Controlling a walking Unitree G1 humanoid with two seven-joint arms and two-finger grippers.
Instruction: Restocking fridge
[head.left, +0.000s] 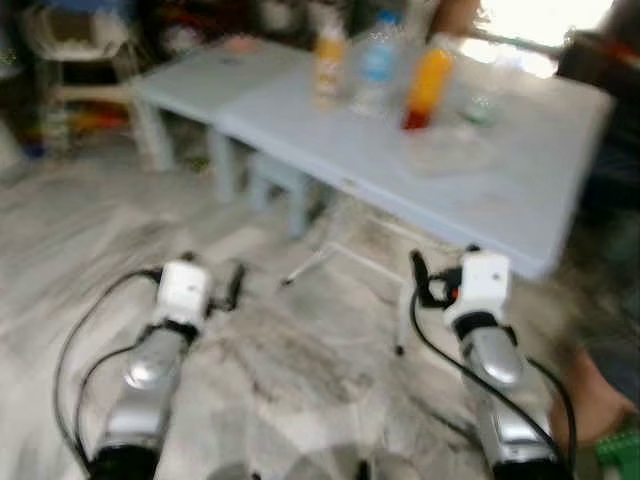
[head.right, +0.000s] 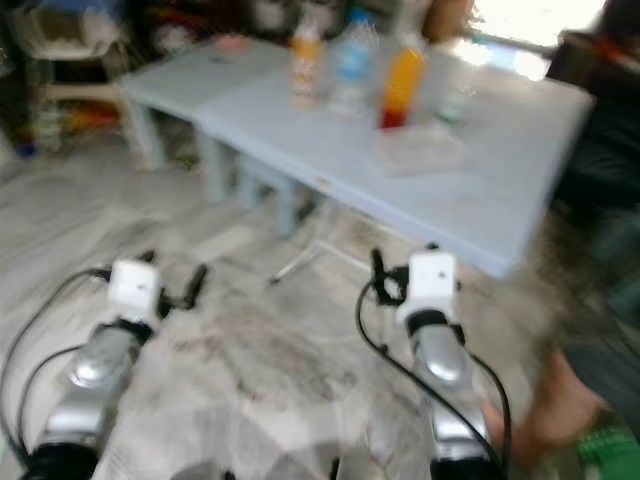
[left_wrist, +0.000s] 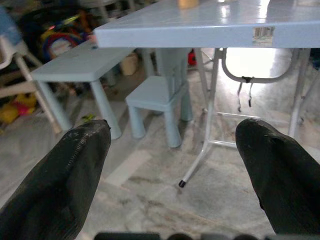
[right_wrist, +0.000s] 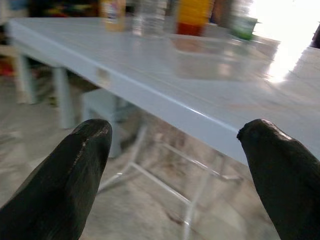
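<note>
Ahead, your table (head.left: 520, 190) fills the upper right of the frame, carrying an orange bottle (head.left: 428, 85), a water bottle (head.left: 377, 62) and a yellow bottle (head.left: 329, 62). Your left gripper (left_wrist: 172, 150) and right gripper (right_wrist: 175, 145) hover low, fingers spread apart, empty.

Motion-blurred head views, blown-out window glare behind the table (head.left: 520, 190), dim clutter beyond.
</note>
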